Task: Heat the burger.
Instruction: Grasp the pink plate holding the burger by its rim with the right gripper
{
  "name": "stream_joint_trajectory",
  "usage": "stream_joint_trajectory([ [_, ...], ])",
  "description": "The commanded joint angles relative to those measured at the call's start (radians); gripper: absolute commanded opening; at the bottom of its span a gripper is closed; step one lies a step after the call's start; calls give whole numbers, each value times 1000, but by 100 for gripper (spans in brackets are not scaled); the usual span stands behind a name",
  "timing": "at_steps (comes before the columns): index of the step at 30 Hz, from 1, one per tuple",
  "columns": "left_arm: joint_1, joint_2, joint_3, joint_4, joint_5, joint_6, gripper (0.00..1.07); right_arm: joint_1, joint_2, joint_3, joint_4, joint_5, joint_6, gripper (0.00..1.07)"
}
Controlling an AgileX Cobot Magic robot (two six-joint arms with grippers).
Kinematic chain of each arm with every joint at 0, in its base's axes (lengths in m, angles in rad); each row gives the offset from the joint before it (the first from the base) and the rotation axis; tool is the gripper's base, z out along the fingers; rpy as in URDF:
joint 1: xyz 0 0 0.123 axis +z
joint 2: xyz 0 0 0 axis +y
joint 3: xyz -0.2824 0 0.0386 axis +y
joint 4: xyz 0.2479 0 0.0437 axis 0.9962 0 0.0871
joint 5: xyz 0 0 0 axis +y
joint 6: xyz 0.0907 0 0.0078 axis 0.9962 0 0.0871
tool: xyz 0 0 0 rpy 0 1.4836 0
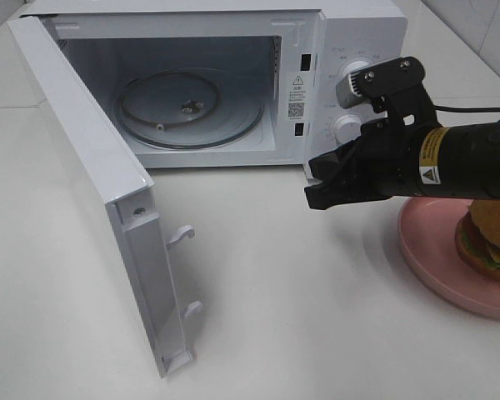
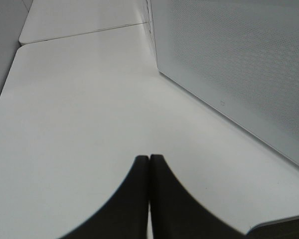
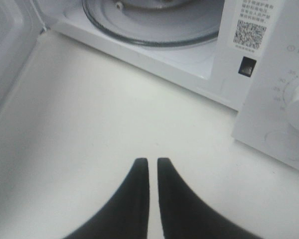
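Nearest, the burger (image 1: 490, 237) waits on its pink plate (image 1: 429, 250), half under the right arm. The empty right gripper (image 1: 315, 185), jaws a slit apart, faces the open microwave (image 1: 350, 33), so next it likely must swing over and widen for the burger. Only the left wrist view shows the left gripper (image 2: 149, 158), jaws pressed together.

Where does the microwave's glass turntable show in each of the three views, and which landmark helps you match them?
Exterior high: the glass turntable lies inside the open microwave, upper left of centre.
Left wrist: not in it; only table and a perforated white panel.
Right wrist: the turntable sits inside the microwave, beyond the right pincer.
Shared landmark: the QR sticker, beside the turntable in exterior and right wrist views.
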Motion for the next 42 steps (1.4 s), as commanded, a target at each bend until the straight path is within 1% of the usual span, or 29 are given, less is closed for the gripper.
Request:
stream_joint_trajectory([
  [1, -6, -22, 2, -7, -13, -1, 0, 3, -22, -32, -74, 147, 44, 10],
  [2, -6, -22, 2, -7, -13, -1, 0, 3, -22, -32, -74, 147, 44, 10],
  [3, -6, -22, 2, -7, -13, -1, 0, 3, -32, -48, -76, 225, 63, 10],
  [6, -6, -22, 2, -7, -13, -1, 0, 3, -39, -64, -76, 283, 78, 10],
  [7, -6, -22, 2, -7, -13, -1, 0, 3, -46, -79, -62, 368, 94, 10],
  [10, -6, -22, 2, -7, -13, -1, 0, 3, -51, -91, -43, 430, 99, 10],
  [12, -6, -22, 2, -7, -13, -1, 0, 23, -54, -123, 52, 574, 33, 10],
  [13, -6, -22, 2, -7, -13, -1, 0, 23, -54, -123, 52, 574, 33, 10],
  [14, -6, -22, 2, -7, -13, -1, 0, 33, -54, -133, 94, 616, -6, 10],
  [15, -6, -22, 2, -7, -13, -1, 0, 33, -54, -133, 94, 616, -6, 10],
  [16, -6, -22, 2, -7, -13, -1, 0, 63, -54, -166, 203, 713, -121, 11],
  [17, -6, -22, 2, -7, -13, -1, 0, 63, -54, -166, 203, 713, -121, 11],
  [18, -6, -22, 2, -7, -13, -1, 0, 79, -54, -203, 315, 801, -211, 12],
  [19, -6, -22, 2, -7, -13, -1, 0, 79, -54, -203, 315, 801, -211, 12],
  [20, -6, -22, 2, -7, -13, -1, 0, 83, -54, -241, 419, 888, -294, 14],
  [21, -6, -22, 2, -7, -13, -1, 0, 83, -54, -241, 419, 888, -294, 14],
  [22, -6, -22, 2, -7, -13, -1, 0, 83, -53, -277, 501, 966, -346, 18],
  [23, -6, -22, 2, -7, -13, -1, 0, 83, -53, -277, 501, 966, -346, 18],
  [24, -6, -22, 2, -7, -13, -1, 0, 83, -53, -304, 547, 1023, -373, 24],
  [25, -6, -22, 2, -7, -13, -1, 0, 83, -53, -304, 547, 1023, -373, 24],
  [27, -6, -22, 2, -7, -13, -1, 0, 83, -53, -331, 621, 1102, -393, 43],
  [28, -6, -22, 2, -7, -13, -1, 0, 83, -53, -331, 621, 1102, -393, 43],
  [29, -6, -22, 2, -7, -13, -1, 0, 83, -53, -331, 623, 1107, -393, 47],
  [30, -6, -22, 2, -7, -13, -1, 0, 83, -53, -331, 623, 1107, -393, 47],
  [31, -6, -22, 2, -7, -13, -1, 0, 83, -53, -331, 623, 1129, -390, 62],
  [34, -6, -22, 2, -7, -13, -1, 0, 83, -53, -331, 623, 1133, -389, 65],
  [35, -6, -22, 2, -7, -13, -1, 0, 83, -53, -331, 623, 1151, -388, 73],
  [36, -6, -22, 2, -7, -13, -1, 0, 83, -53, -331, 623, 1173, -388, 76],
  [42, -6, -22, 2, -7, -13, -1, 0, 81, -42, -331, 620, 1176, -388, 77],
])
